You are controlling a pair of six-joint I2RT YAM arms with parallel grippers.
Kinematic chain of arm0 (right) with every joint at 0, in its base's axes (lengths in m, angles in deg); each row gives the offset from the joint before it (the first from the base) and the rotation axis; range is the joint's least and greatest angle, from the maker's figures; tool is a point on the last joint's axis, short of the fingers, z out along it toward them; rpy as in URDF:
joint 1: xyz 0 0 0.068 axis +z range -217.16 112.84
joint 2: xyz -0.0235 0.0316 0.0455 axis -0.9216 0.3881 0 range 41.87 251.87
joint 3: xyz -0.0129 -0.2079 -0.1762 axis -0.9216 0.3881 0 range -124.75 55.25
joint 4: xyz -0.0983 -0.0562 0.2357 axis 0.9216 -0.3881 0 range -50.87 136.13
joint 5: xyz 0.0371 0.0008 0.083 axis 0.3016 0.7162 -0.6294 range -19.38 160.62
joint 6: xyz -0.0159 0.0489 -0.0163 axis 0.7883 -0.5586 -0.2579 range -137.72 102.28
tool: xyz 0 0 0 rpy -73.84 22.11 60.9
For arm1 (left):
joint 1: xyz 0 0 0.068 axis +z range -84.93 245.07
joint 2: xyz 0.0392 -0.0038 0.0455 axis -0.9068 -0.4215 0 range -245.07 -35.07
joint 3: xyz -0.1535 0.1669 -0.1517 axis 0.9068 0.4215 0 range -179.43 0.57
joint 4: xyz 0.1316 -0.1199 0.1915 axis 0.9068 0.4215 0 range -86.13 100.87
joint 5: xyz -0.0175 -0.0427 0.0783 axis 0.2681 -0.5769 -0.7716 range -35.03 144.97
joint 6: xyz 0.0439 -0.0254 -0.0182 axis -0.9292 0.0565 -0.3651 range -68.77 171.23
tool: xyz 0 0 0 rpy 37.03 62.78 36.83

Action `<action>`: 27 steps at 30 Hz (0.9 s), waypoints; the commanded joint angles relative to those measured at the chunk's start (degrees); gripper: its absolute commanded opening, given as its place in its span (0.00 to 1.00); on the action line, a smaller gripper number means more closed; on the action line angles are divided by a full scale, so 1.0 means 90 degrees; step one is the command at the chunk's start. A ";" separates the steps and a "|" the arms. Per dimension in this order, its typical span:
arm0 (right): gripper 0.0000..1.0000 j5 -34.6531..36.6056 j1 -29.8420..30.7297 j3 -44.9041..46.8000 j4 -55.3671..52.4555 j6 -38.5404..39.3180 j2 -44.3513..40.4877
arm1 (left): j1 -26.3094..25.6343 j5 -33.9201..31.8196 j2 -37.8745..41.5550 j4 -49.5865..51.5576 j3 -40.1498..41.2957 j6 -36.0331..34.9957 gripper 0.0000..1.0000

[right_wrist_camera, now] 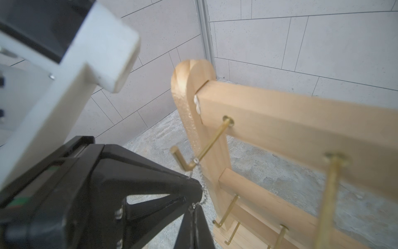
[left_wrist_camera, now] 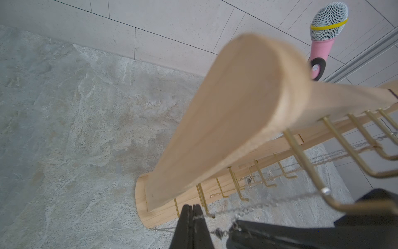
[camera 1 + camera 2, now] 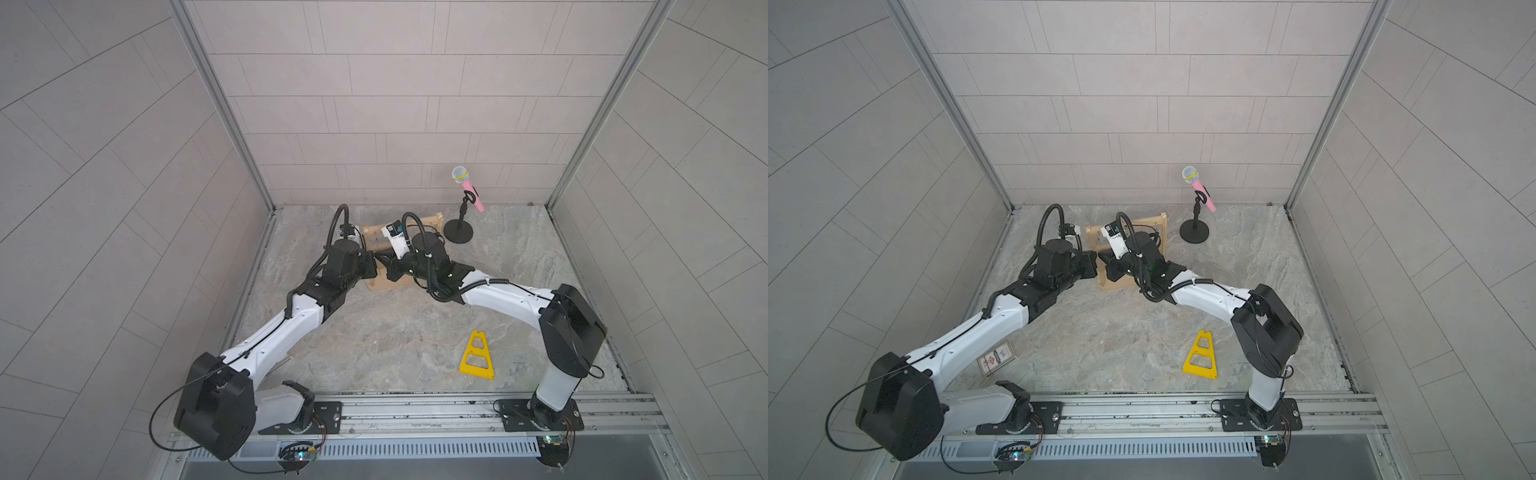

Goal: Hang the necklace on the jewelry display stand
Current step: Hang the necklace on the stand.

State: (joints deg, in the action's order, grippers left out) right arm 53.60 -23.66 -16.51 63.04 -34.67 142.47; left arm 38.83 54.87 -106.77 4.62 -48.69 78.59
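**Both grippers pinch the necklace at the stand's top hook**

The left gripper (image 2: 190,213) has its jaws pressed together on the thin silver necklace (image 2: 269,203). The right gripper (image 1: 193,215) is likewise clamped on the chain, its tip close beside the left one. Between the two grips the chain runs up over a gold hook (image 1: 211,144), the one nearest the post on the top bar of the jewelry display stand (image 3: 432,220). The chain touches that hook near its bend.

The stand is upright on its flat wooden base, toward the back middle of the table (image 3: 374,353), with both arms reaching in over its front. Other fine chains hang from hooks farther along the bars.

The table has a grey, marbled stone look. A pink microphone (image 3: 467,187) on a black round-based stand (image 3: 458,237) is just to the right of the display stand. A flat yellow triangular frame (image 3: 477,356) lies nearer the front, well apart from it. A small printed card (image 3: 996,358) lies under the left arm. Pale tiled walls (image 3: 395,104) close in three sides, and a metal rail (image 3: 415,409) carries the arm bases.
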 commanded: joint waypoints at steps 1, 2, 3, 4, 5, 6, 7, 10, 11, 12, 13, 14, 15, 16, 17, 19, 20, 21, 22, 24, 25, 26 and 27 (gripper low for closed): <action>0.02 0.0048 0.0029 0.0022 -0.0040 0.0042 -0.0121 | 0.0010 -0.0072 0.0067 0.0028 -0.0159 -0.0094 0.00; 0.02 0.0102 0.0029 0.0048 -0.0069 0.0062 -0.0158 | 0.0012 -0.0077 0.0067 0.0028 -0.0160 -0.0089 0.00; 0.02 0.0168 0.0030 0.0080 -0.0107 0.0084 -0.0190 | 0.0013 -0.0078 0.0062 0.0024 -0.0155 -0.0090 0.00; 0.02 0.0223 0.0029 0.0102 -0.0153 0.0105 -0.0218 | 0.0012 -0.0077 0.0060 0.0021 -0.0154 -0.0090 0.00; 0.02 0.0280 0.0029 0.0121 -0.0190 0.0123 -0.0238 | 0.0012 -0.0072 0.0064 0.0013 -0.0155 -0.0090 0.00; 0.02 0.0322 0.0029 0.0141 -0.0224 0.0140 -0.0269 | 0.0010 -0.0070 0.0053 0.0013 -0.0157 -0.0089 0.00; 0.02 0.0367 0.0029 0.0159 -0.0261 0.0149 -0.0301 | 0.0007 -0.0076 0.0040 0.0008 -0.0160 -0.0090 0.00; 0.02 0.0469 0.0029 0.0199 -0.0335 0.0157 -0.0373 | 0.0006 -0.0057 0.0025 -0.0015 -0.0171 -0.0080 0.00; 0.02 0.0503 0.0029 0.0210 -0.0359 0.0155 -0.0394 | 0.0008 -0.0051 0.0026 -0.0009 -0.0171 -0.0080 0.00; 0.02 0.0531 0.0029 0.0220 -0.0388 0.0156 -0.0414 | 0.0012 -0.0055 0.0015 -0.0007 -0.0172 -0.0080 0.00; 0.02 0.0560 0.0024 0.0220 -0.0422 0.0165 -0.0434 | 0.0012 -0.0050 0.0017 0.0003 -0.0180 -0.0080 0.00; 0.02 0.0554 0.0033 0.0223 -0.0450 0.0168 -0.0437 | 0.0006 -0.0052 0.0000 -0.0004 -0.0175 -0.0080 0.00; 0.02 0.0560 0.0027 0.0230 -0.0458 0.0174 -0.0455 | 0.0007 -0.0056 -0.0002 0.0003 -0.0184 -0.0083 0.00; 0.02 0.0539 0.0024 0.0240 -0.0453 0.0173 -0.0461 | 0.0015 -0.0050 -0.0002 -0.0003 -0.0188 -0.0080 0.00; 0.02 0.0517 0.0024 0.0240 -0.0452 0.0174 -0.0460 | 0.0011 -0.0048 -0.0002 -0.0006 -0.0190 -0.0081 0.00; 0.02 0.0449 0.0029 0.0228 -0.0444 0.0174 -0.0448 | 0.0012 -0.0049 -0.0001 0.0003 -0.0182 -0.0080 0.00; 0.02 0.0424 0.0026 0.0222 -0.0453 0.0169 -0.0447 | 0.0014 -0.0050 -0.0002 0.0004 -0.0190 -0.0080 0.00; 0.02 0.0417 0.0029 0.0220 -0.0453 0.0169 -0.0446 | 0.0010 -0.0058 -0.0002 0.0006 -0.0192 -0.0080 0.00; 0.02 0.0441 0.0030 0.0220 -0.0455 0.0168 -0.0455 | 0.0006 -0.0057 0.0013 0.0022 -0.0191 -0.0090 0.00; 0.01 0.0506 0.0023 0.0220 -0.0477 0.0194 -0.0472 | 0.0012 -0.0057 0.0019 0.0033 -0.0192 -0.0090 0.00; 0.02 0.0565 0.0020 0.0211 -0.0507 0.0216 -0.0455 | 0.0010 -0.0058 0.0026 0.0025 -0.0207 -0.0090 0.00; 0.02 0.0631 0.0012 0.0189 -0.0542 0.0209 -0.0444 | 0.0008 -0.0044 0.0019 0.0033 -0.0214 -0.0090 0.00; 0.01 0.0704 0.0001 0.0167 -0.0583 0.0206 -0.0422 | 0.0005 -0.0022 0.0014 0.0033 -0.0220 -0.0090 0.00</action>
State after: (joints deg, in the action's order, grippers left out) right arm 58.17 -23.68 -15.09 58.80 -33.76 140.48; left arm 38.83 54.89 -106.77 4.62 -48.71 78.59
